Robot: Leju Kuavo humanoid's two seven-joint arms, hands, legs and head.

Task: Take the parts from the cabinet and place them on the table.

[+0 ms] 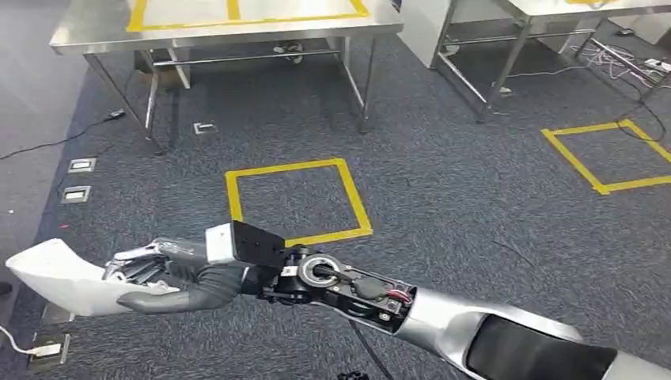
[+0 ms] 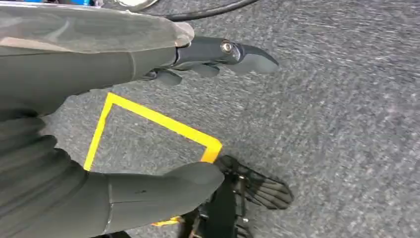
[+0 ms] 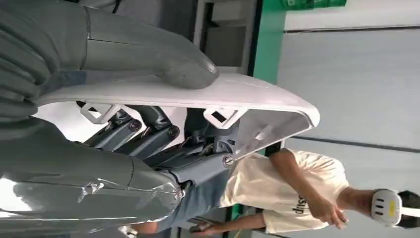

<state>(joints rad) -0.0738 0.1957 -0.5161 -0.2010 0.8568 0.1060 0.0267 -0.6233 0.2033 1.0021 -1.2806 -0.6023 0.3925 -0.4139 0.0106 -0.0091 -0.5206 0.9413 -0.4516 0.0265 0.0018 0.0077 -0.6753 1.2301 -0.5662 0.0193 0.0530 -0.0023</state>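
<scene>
Head view, L to R: white moulded part (image 1: 59,279) is sitting at far left, above dark carpet (image 1: 443,198), gripped by the right hand (image 1: 170,273), whose arm is reaching across from lower right; thumb is lying along the part's near edge w/ dark fingers curling behind it. Right wrist view is confirming: thumb is pressing on the part's (image 3: 198,91) smooth outer face, fingers (image 3: 148,134) are bracing its ribbed inner side, so hand is grasping the part. A person in a pale shirt (image 3: 282,191) is standing beyond. Yellow tape square (image 1: 297,202) is lying on the carpet at centre; steel table (image 1: 229,28) is standing farther back, another tape square (image 1: 609,154) at right. Left hand (image 2: 148,124) is hanging over the carpet, thumb and fingers apart, holding nothing.
</scene>
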